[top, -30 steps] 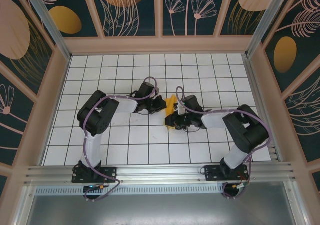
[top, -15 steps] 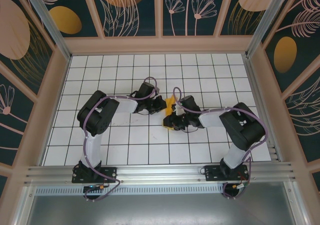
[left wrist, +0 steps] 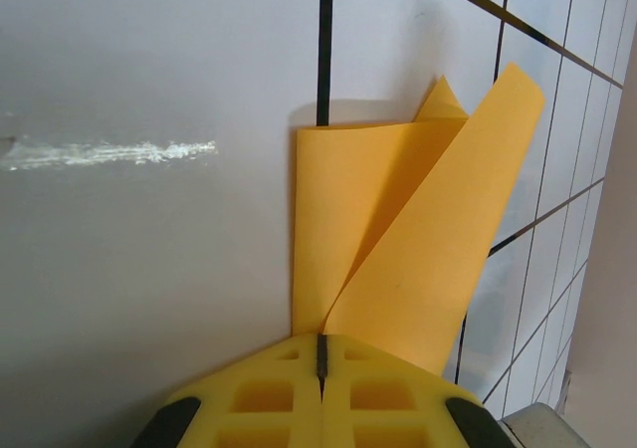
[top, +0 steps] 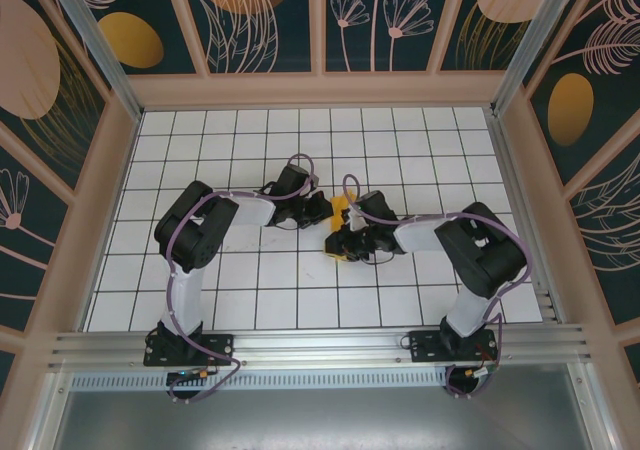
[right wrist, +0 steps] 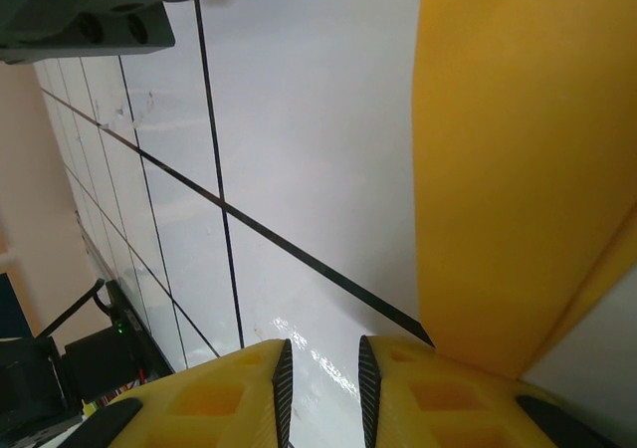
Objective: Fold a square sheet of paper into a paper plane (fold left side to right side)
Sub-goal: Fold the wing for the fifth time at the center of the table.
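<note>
The folded sheet of paper [left wrist: 398, 239] stands half-open at the middle of the white grid table [top: 250, 150]. The left gripper [left wrist: 321, 353] reaches in from the left and is clamped tight on its edge. The right gripper [right wrist: 323, 363] is on the sheet's near side, its jaws a narrow slit apart (bare tile shows between them), and the paper runs past the outside of one finger.

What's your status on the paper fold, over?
Left gripper shut, pinching the orange paper, one flap raised. Right gripper slightly open, nothing between its jaws, paper alongside. No obstruction seen.
</note>
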